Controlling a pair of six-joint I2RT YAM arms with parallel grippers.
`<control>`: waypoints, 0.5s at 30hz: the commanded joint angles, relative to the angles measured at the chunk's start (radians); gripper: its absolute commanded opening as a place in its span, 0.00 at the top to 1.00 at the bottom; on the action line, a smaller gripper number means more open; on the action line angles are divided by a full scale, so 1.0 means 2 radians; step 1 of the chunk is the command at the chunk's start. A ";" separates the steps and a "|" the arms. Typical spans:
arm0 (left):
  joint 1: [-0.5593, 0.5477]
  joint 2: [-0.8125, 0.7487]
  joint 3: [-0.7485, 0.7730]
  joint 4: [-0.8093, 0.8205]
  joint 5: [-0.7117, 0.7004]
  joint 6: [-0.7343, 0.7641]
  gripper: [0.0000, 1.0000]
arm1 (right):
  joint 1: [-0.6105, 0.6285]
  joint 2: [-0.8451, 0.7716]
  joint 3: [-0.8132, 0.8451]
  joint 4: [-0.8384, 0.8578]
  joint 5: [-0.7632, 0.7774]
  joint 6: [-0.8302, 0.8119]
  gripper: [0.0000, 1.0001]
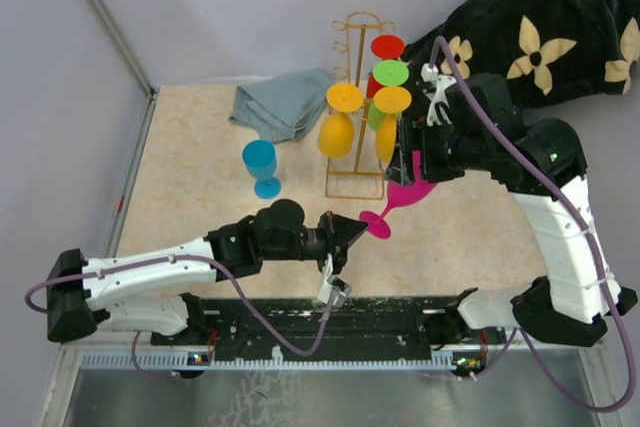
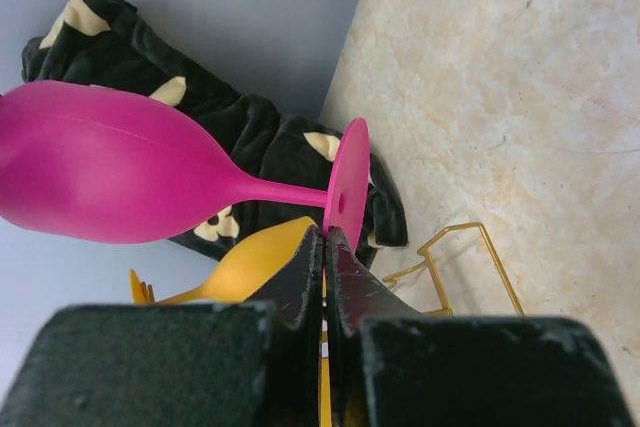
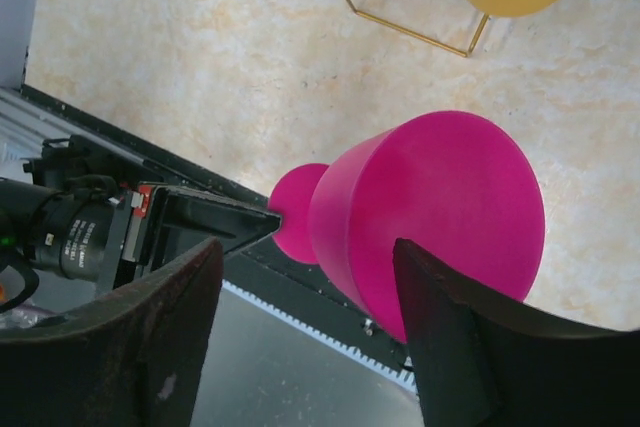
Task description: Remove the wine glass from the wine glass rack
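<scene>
The magenta wine glass hangs tilted above the tabletop's near middle, off the gold wine glass rack, its foot gripped by the left claw. The closed left claw should keep hold of the foot until the right claw has closed on the bowl.

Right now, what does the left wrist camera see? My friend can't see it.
A pink wine glass lies sideways in the air, its round foot held by the left gripper, whose black fingers are pressed together. Behind are a yellow glass, a gold wire rack and dark flowered cloth.
</scene>
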 commanded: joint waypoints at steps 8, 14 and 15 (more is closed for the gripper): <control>-0.003 0.035 -0.025 0.179 -0.076 0.044 1.00 | -0.003 -0.017 -0.063 0.005 -0.066 -0.014 1.00; -0.003 0.061 -0.028 0.341 -0.144 0.075 0.46 | -0.003 -0.007 0.047 0.006 -0.035 -0.010 1.00; -0.003 0.066 -0.019 0.362 -0.159 0.076 0.28 | -0.003 0.001 0.084 0.006 -0.033 -0.010 1.00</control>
